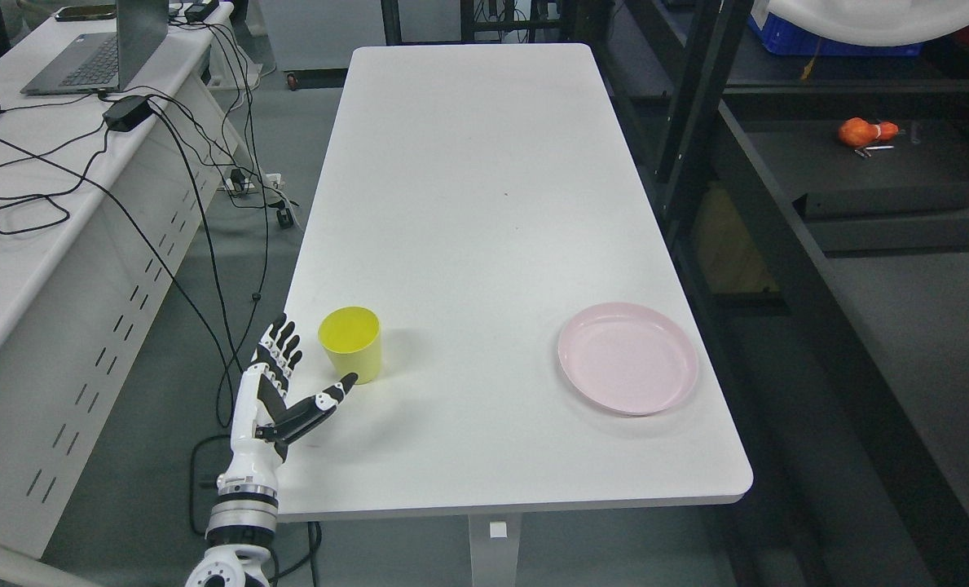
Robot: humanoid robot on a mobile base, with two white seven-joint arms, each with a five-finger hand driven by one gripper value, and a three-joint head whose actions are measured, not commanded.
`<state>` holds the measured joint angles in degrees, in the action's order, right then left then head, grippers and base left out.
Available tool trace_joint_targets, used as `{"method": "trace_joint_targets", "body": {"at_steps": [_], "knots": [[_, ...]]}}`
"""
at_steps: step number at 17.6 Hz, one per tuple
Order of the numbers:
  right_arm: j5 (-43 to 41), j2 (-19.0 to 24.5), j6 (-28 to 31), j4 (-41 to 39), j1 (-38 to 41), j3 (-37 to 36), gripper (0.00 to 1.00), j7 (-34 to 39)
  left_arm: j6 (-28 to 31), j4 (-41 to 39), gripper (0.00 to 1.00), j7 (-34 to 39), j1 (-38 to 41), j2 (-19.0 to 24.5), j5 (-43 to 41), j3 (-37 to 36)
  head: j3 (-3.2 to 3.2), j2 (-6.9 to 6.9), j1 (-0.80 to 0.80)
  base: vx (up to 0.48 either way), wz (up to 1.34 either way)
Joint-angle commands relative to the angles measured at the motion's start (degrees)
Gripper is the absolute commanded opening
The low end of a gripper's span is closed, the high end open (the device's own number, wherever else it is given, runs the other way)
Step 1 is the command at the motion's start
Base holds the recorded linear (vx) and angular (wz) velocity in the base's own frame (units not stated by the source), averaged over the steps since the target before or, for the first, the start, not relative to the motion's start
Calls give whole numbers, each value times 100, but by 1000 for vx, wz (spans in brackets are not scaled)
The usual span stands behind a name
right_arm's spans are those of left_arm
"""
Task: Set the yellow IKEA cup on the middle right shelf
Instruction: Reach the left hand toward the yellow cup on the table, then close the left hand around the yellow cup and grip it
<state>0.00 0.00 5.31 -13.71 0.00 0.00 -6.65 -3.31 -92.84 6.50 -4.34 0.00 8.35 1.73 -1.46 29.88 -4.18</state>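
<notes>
From the head view, the left robot hand rises from the lower left at the near-left edge of the white surface. Just ahead of it and slightly to its right stands the yellow cup, upright with its mouth open to the top, near the surface's left edge. Far off to the hand's right, near the opposite edge, lies a pink plate, well apart from the cup. The stretch of surface between the hand and the cup is bare.

Off to the hand's left is a second white desk carrying a laptop, a black power brick and loose black cables that trail down to the floor just behind the hand. Far to the right, beyond the plate, stands a dark shelf with a small orange object lying on it.

The hand stands upright on its wrist, fingers extended and spread upward beside the cup, thumb angled out to the right with its tip just short of the cup's base. The fingers are apart and grip nothing; whether the thumb tip touches the cup cannot be told. The right arm does not show.
</notes>
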Motion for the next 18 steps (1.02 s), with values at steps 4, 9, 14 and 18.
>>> {"method": "trace_joint_targets", "body": {"at_steps": [4, 9, 14, 18], "knots": [[-141, -100, 5, 0, 79, 97, 99, -3, -21, 1066, 99, -8, -489, 100, 220, -14, 0, 0, 0, 0, 0], [-141, -100, 5, -9, 79, 97, 99, -3, -21, 1084, 99, -8, -515, 100, 229, -409, 0, 0, 0, 0, 0], [-141, -100, 5, 0, 79, 97, 99, -3, 189, 1084, 99, 36, -673, 100, 220, -797, 0, 0, 0, 0, 0], [-141, -100, 5, 0, 79, 97, 99, -3, 454, 1092, 99, 53, -761, 100, 176, -744, 0, 0, 0, 0, 0]]}}
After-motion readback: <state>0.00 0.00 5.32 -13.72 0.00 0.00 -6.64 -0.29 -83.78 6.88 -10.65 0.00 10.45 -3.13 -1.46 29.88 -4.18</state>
